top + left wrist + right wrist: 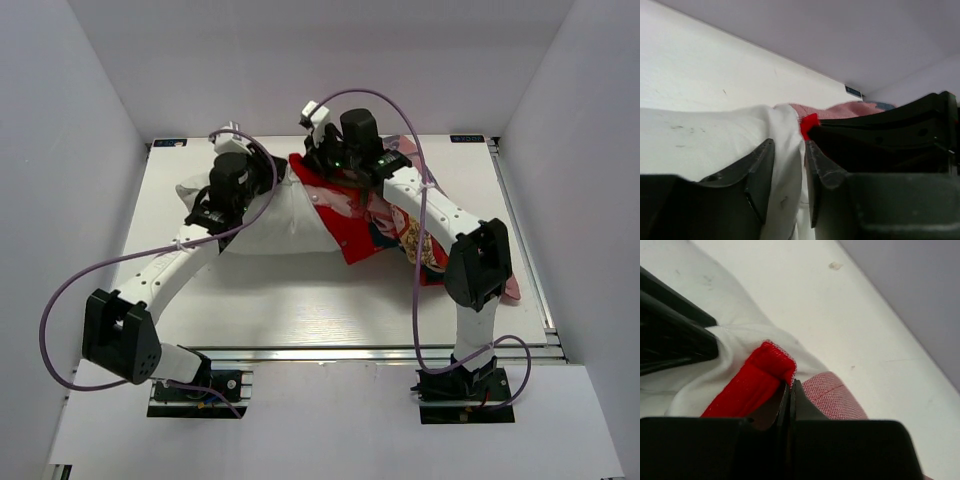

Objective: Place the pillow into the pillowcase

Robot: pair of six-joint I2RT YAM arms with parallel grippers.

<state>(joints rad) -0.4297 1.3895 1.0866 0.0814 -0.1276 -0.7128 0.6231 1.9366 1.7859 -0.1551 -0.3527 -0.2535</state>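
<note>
The white pillow lies at the table's middle back. The red pillowcase covers its right end and trails off to the right under the right arm. My left gripper is partly open around a fold of the pillow at its upper edge; the fabric runs between the fingers. My right gripper is shut on the pillowcase's red hem, with its pink inner side beside the jaws. The two grippers are close together, and the pillow lies between them.
The white table is boxed in by grey walls at the back and both sides. Purple cables loop off both arms. The right arm's elbow hangs over the pillowcase's loose right end.
</note>
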